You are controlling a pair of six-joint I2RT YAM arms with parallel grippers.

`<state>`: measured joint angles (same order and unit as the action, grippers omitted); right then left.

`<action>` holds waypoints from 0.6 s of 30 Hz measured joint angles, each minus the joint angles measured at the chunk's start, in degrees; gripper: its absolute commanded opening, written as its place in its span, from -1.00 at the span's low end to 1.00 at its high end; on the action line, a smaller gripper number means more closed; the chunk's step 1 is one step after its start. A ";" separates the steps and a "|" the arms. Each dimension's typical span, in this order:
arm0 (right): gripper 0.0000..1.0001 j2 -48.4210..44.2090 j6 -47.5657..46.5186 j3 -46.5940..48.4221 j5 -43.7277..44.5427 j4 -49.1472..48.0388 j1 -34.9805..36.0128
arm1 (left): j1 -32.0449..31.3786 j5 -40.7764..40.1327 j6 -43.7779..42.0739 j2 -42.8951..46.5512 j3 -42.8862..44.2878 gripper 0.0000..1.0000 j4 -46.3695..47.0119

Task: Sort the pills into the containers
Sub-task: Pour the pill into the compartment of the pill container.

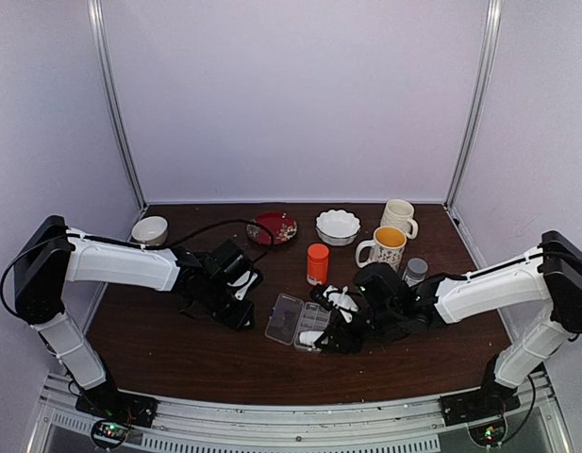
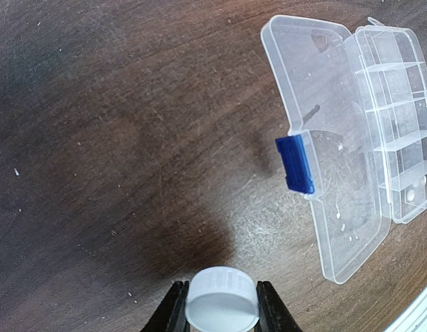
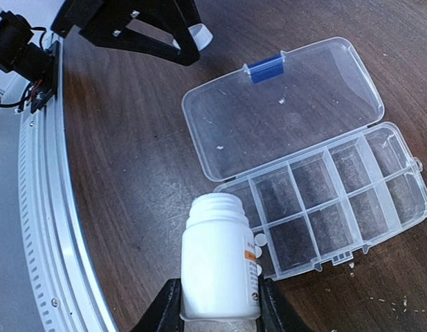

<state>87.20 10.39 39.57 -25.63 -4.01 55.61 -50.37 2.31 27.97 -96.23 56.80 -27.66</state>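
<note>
The clear pill organizer (image 1: 296,321) lies open on the dark table, its lid (image 3: 282,104) with a blue latch (image 3: 266,68) folded flat beside the containers (image 3: 331,200). Three white pills (image 3: 259,240) show in the nearest corner cell, beside an uncapped white bottle (image 3: 219,256). My right gripper (image 3: 219,304) is shut on this bottle, whose mouth tips toward that cell. My left gripper (image 2: 222,308) is shut on the white bottle cap (image 2: 222,304), just above the table to the left of the organizer. From the left wrist, more than one pill (image 2: 410,197) shows in a cell.
Behind the organizer stand an orange bottle (image 1: 317,263), a grey-capped jar (image 1: 415,271), two mugs (image 1: 385,247), a white fluted bowl (image 1: 338,226), a red plate (image 1: 273,227) and a small bowl (image 1: 150,229). The table's metal front rail (image 3: 40,207) runs close to the right gripper.
</note>
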 measured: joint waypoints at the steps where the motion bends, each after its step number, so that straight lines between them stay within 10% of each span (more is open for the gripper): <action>1: -1.00 0.87 -0.28 1.16 0.61 1.18 0.11 | 0.00 -0.02 0.00 0.00 0.00 -0.53 -0.04; 18: -1.00 2.08 -2.71 5.51 5.01 7.78 1.31 | 0.00 -0.66 -0.02 0.00 0.00 -0.53 -0.46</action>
<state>89.27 7.68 45.08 -20.62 3.77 56.93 -50.37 1.65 27.94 -96.23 56.80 -28.12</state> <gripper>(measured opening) 0.337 0.291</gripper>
